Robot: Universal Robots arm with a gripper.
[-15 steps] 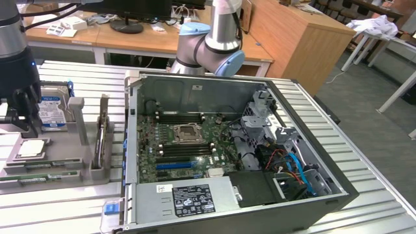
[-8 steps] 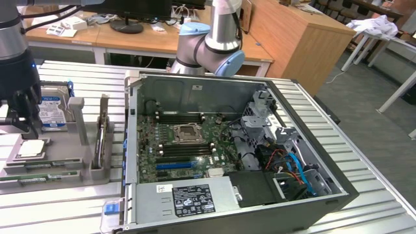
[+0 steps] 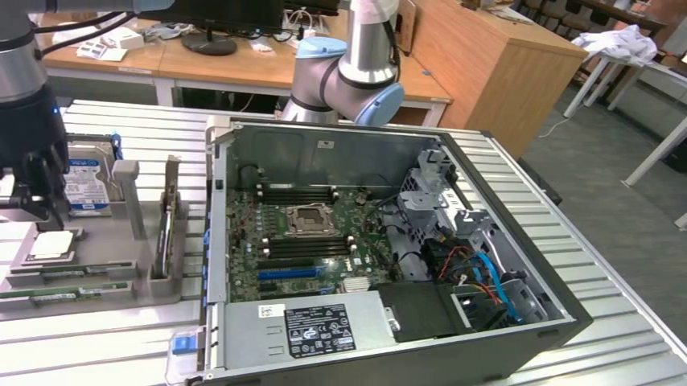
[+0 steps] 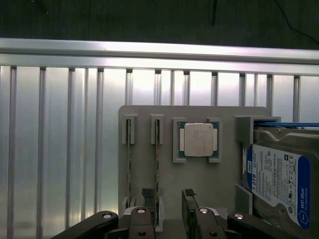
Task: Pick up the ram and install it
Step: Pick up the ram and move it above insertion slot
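Note:
Two green ram sticks stand on edge in slots of a grey fixture: one ram stick farther out, the other ram stick closer to the CPU. In the exterior view the ram sticks lie at the fixture's near end. My gripper hangs above the fixture, open, with nothing held. Its fingers sit to either side of the second stick's end, and the gap falls over that stick. In the exterior view the gripper is at the far left. The open computer case shows black memory slots beside the CPU socket.
The fixture also holds a square metal CPU and a blue-labelled hard drive. The case stands at the exterior view's right of the fixture on a ribbed metal table. Drive cage and cables crowd the case's right side.

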